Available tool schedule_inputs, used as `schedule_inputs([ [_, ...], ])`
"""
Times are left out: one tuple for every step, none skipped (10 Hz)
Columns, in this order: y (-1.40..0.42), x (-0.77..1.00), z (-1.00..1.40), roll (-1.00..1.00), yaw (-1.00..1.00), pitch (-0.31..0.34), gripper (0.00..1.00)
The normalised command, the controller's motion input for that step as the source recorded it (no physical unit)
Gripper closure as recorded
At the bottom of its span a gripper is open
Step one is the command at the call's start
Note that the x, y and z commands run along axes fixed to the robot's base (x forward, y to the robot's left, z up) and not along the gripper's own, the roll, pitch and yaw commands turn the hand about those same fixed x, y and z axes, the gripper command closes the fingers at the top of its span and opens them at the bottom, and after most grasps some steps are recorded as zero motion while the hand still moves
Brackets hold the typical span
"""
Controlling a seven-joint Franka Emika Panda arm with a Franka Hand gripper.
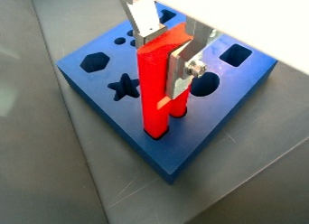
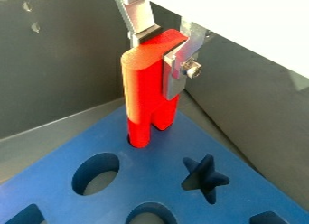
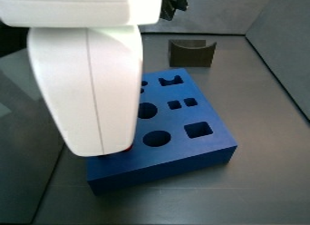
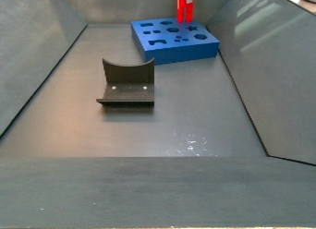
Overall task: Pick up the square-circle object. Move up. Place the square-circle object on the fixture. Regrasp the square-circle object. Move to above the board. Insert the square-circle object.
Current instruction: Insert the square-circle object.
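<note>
My gripper (image 1: 165, 52) is shut on the square-circle object (image 1: 154, 92), a red-orange peg held upright by its upper part between the silver fingers (image 1: 182, 69). The other wrist view shows the same grip (image 2: 163, 49), with the peg (image 2: 144, 92) reaching down to the blue board (image 2: 145, 187). Its lower end stands in a hole near one edge of the board (image 1: 200, 137). In a side view the peg (image 4: 186, 6) rises from the far side of the board (image 4: 173, 43). The fixture (image 4: 126, 83) stands apart, nearer the camera. The arm's white housing hides the gripper and peg in a side view.
The board carries star (image 1: 123, 86), hexagon (image 1: 96, 60), round (image 3: 157, 138) and square (image 3: 198, 131) cut-outs. The dark fixture (image 3: 191, 53) sits behind the board in a side view. Grey sloping walls (image 4: 37, 66) enclose the floor on all sides.
</note>
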Motion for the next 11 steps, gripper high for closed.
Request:
schedule_inputs([
  [0.00,0.08,-0.28,0.00,0.00,0.000,1.00],
  [0.00,0.00,-0.18,0.00,0.00,0.000,1.00],
  [0.00,-0.07,-0.06,0.00,0.00,0.000,1.00],
  [0.00,0.00,-0.09,0.00,0.00,0.000,1.00],
  [0.10,0.13,-0.25,-0.01,0.00,0.000,1.00],
  [0.10,0.20,-0.24,0.00,0.00,0.007,1.00],
  [0.01,0.14,-0.16,0.00,0.00,0.000,1.00],
  [0.00,0.02,-0.28,0.00,0.00,0.000,1.00],
  [-0.15,-0.02,-0.86,0.05,0.00,-0.023,1.00],
  [-0.06,0.00,-1.00,0.02,0.00,0.000,1.00],
  [0.00,0.00,-1.00,0.00,0.00,0.000,1.00],
])
